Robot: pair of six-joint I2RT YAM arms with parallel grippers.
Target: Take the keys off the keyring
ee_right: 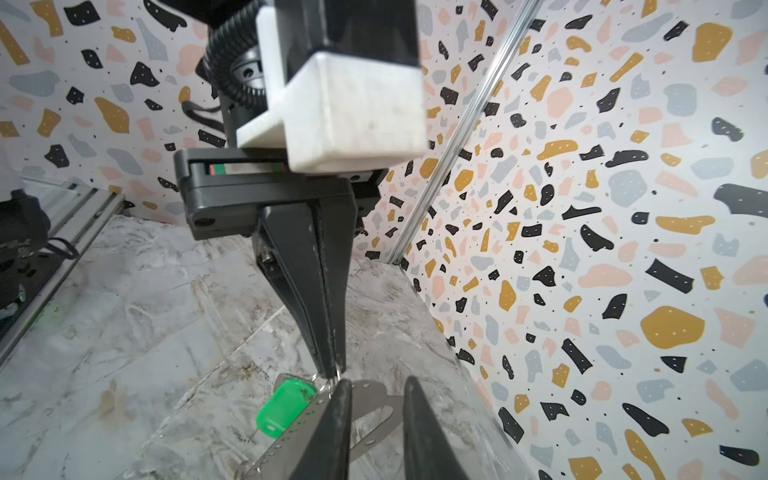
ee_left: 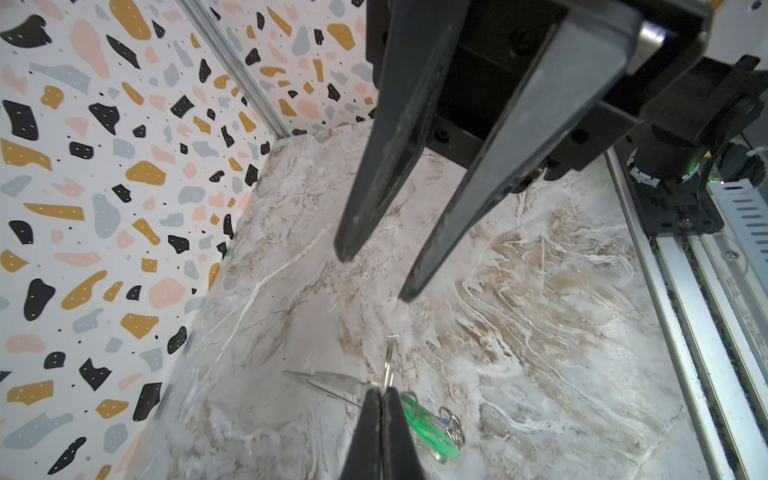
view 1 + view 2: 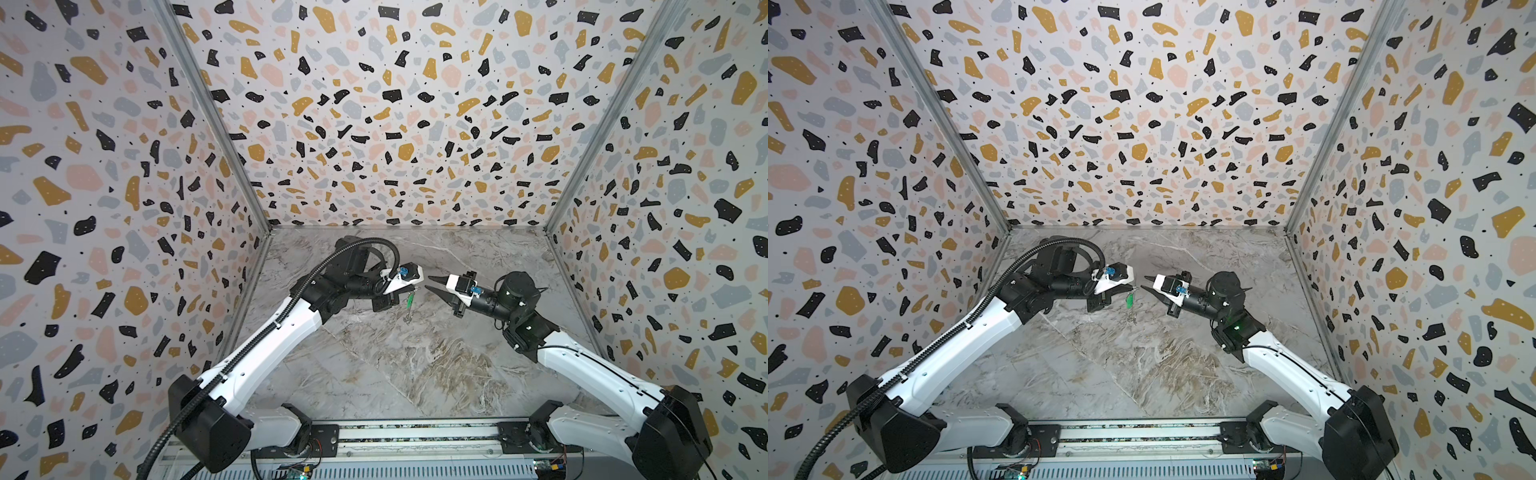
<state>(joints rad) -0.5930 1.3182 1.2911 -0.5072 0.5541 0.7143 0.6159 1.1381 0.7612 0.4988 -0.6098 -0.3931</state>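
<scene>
Just below left pincer (image 2: 380,392), keyring (image 2: 332,380) dangling

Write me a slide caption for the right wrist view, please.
Shut left gripper holds the keyring, green key hanging; right gripper open.

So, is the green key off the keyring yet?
No, on: the green key dangles with the keyring from the shut left end effector.
</scene>
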